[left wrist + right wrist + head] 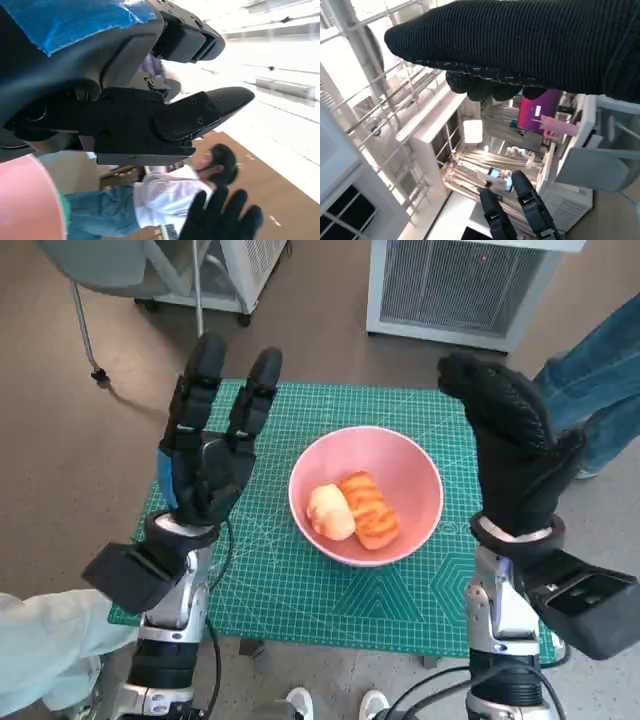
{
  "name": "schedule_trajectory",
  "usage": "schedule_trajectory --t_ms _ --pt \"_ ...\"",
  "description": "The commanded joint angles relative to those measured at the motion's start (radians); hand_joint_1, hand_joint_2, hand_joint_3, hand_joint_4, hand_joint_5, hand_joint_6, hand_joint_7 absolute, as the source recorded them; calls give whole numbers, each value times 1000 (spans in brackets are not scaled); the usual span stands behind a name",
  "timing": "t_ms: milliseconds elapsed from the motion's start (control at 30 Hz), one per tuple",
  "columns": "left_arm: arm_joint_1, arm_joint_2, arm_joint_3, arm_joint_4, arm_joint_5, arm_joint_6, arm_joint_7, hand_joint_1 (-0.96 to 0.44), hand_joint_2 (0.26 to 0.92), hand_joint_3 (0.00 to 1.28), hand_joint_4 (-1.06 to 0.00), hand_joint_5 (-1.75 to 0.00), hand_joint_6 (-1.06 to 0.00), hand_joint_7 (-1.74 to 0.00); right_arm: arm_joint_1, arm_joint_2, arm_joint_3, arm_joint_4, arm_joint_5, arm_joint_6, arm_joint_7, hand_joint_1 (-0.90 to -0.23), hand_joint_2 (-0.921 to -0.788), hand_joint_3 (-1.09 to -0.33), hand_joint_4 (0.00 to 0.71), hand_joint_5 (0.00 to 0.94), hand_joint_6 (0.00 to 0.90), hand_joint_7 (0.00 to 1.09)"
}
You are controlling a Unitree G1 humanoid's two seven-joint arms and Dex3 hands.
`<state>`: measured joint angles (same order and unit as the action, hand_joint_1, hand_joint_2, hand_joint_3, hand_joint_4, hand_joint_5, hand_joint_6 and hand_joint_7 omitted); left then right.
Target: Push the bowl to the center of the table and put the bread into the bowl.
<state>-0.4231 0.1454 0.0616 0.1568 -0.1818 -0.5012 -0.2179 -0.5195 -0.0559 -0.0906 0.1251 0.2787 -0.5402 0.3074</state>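
The bowl [366, 495] is pink and round, and it stands near the middle of the green mat [300, 580] that covers the table, at the center of the head view. Inside it lie two pieces of bread [354, 511] side by side, touching each other: a pale round one on the left and a golden-brown one with ridges on the right. In the left wrist view I see only a pink edge of the bowl [25, 200] in the lower left corner.

My left hand [210, 455] is raised over the left side of the mat, left of the bowl and apart from it. Its fingers are straight and spread, pointing to the top of the frame, and it holds nothing. My right hand [510, 445] is raised at the right edge of the mat, right of the bowl and not touching it. Its gloved fingers are stretched up and close together, and it is empty too.

In the left wrist view my left hand [125, 95] fills the upper left, and the glove of my right hand [222, 217] shows at the bottom with spread fingers. Behind it a person [165, 197] stands in a white top and blue trousers.
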Motion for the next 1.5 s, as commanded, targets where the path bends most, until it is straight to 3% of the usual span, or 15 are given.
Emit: schedule_trajectory --t_ms 33,233,433,1200,1500 --pt "6 -27 20 -39 -31 -3 13 -512 921 451 -314 -3 -342 -88 -12 0 10 -9 -26 19 -14 -585 -921 -776 258 23 -1 744" --pt "-3 -48 35 -45 -1 -31 47 -202 921 284 -342 -13 -363 -90 -28 -11 14 -9 -41 16 -19 -586 -921 -775 266 28 -1 745" --pt "-13 -53 35 -33 6 -61 49 -53 921 254 -361 -18 -370 -89 -36 -18 13 -3 -44 11 -14 -591 -921 -778 282 37 -1 746" --pt "5 -83 23 -66 -17 -7 24 2 921 247 -412 -22 -420 -92 -14 -30 12 -44 -59 34 -26 -612 -921 -768 277 36 -1 739" --pt "13 -85 16 -80 22 -19 39 -13 921 256 -416 -18 -424 -85 -7 -41 3 -64 -40 64 -19 -610 -921 -771 274 35 -1 737"
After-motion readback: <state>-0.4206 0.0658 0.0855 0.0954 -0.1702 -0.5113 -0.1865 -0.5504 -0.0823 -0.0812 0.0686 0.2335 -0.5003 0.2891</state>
